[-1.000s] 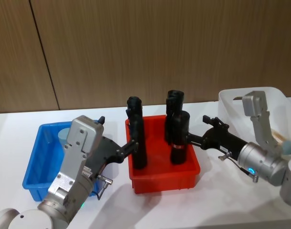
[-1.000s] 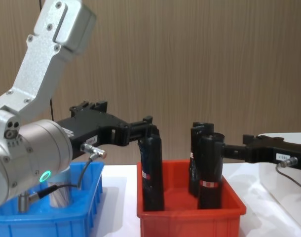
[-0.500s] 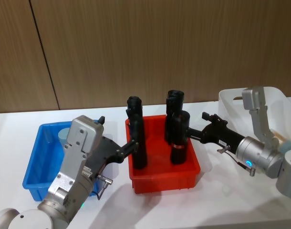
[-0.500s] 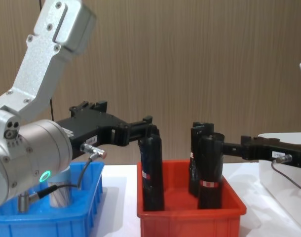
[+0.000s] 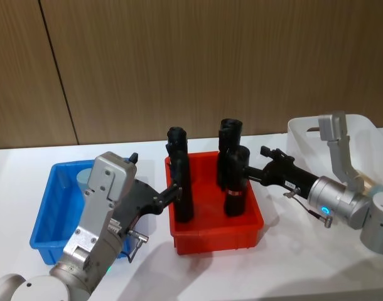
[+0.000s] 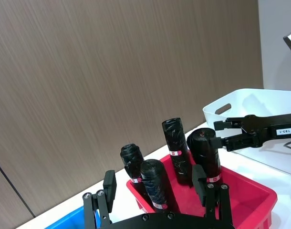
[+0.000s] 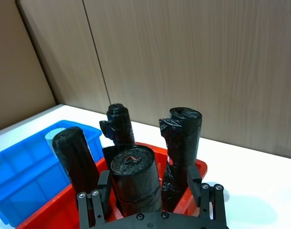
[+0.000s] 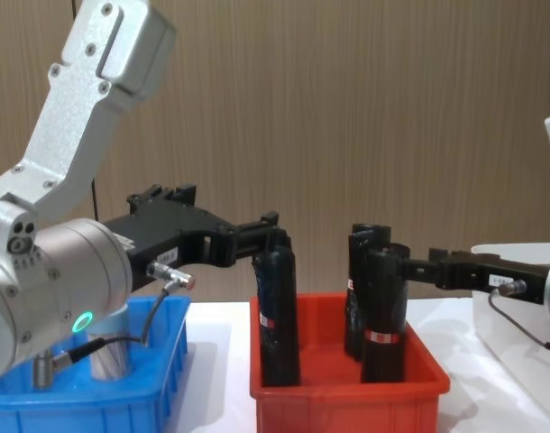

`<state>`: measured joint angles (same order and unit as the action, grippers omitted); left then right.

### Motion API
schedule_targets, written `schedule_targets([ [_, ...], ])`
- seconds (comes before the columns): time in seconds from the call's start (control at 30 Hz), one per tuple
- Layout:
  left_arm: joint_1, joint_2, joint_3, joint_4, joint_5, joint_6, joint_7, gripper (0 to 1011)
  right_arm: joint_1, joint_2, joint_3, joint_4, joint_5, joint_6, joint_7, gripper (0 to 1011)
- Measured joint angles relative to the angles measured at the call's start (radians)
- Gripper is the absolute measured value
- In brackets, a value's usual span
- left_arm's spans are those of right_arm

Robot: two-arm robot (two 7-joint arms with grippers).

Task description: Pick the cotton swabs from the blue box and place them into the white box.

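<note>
At the lower left of the head view, the left arm reaches toward frame centre, its hand at the left edge of the red bin, beside the nearest black roll. In the left wrist view its fingers stand spread, one on either side of the rolls ahead, gripping nothing. The chest view shows this hand level with the top of the left roll, coming in from the left.

Just behind the left arm, at mid-left in the head view, sits the blue box on the white surface. A cotton swab jar stands in its far part, partly hidden by the arm; in the chest view the jar shows at the lower left, low inside the blue box.

At frame centre the red bin holds four upright black rolls with red-white labels.

From the right edge the right arm reaches toward centre, its hand up against the near right roll. In the right wrist view the fingers are spread with that roll between them; whether they touch it I cannot tell. In the chest view this hand meets the roll near its top.

Farther back at the right edge stands the white box, behind the right arm, its handle slot facing the red bin.
</note>
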<state>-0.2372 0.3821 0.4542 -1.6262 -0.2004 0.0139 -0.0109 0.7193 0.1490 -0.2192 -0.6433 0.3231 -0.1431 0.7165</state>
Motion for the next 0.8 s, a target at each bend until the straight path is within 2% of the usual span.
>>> schedule_targets([
  [0.37,0.0,0.0,0.0,0.0,0.0,0.0,0.0,1004,0.072,-0.02,-0.009,0.133,0.013,-0.052,0.077,1001],
  [0.8,0.0,0.0,0.0,0.0,0.0,0.0,0.0,1004,0.131,-0.04,-0.028,0.237,0.016,-0.1,0.147,1001],
])
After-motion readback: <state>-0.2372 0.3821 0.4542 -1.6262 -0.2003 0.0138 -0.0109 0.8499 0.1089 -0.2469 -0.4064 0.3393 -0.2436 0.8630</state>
